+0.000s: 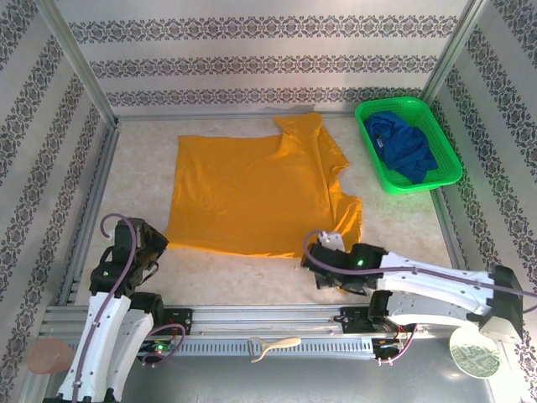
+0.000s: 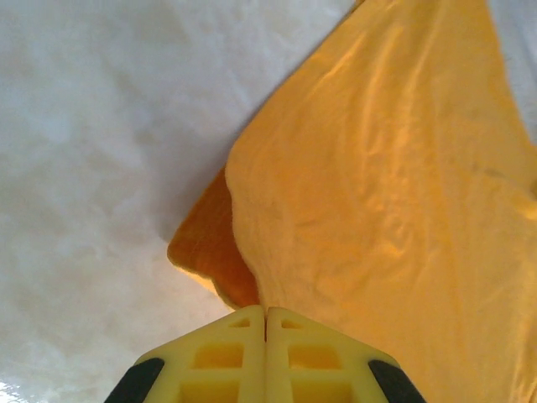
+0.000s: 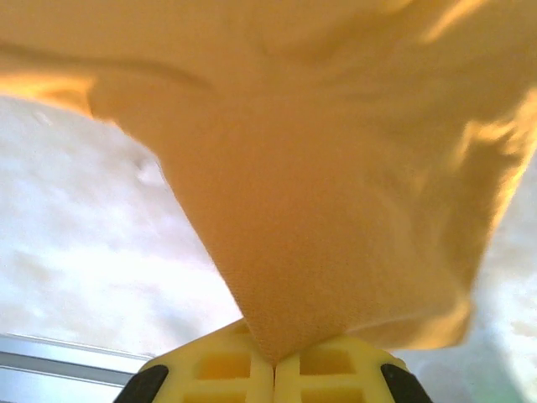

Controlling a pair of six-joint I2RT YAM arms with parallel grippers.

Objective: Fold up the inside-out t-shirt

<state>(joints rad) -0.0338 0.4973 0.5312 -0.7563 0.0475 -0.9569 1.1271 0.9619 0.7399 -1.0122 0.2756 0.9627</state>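
The inside-out t-shirt (image 1: 252, 193) lies spread flat across the middle of the tabletop (image 1: 398, 225), orange-yellow and wrinkled. The left fingers (image 2: 231, 357) are clenched on its hem at the lower-left corner, where the top layer stands raised off the one beneath. The right fingers (image 3: 220, 369) are clamped on a fold of fabric at the lower-right corner. At upper right, a green basket (image 1: 447, 151) holds a dark blue garment (image 1: 403, 144).

A green plastic mesh basket (image 1: 391, 102) stands at the far right corner of the pale speckled bench (image 1: 143, 168). A crumpled dark blue garment (image 1: 403, 144) lies inside it. A cream-coloured curved tool (image 1: 273, 345) rests on the aluminium rail (image 1: 218, 346) at the near edge.
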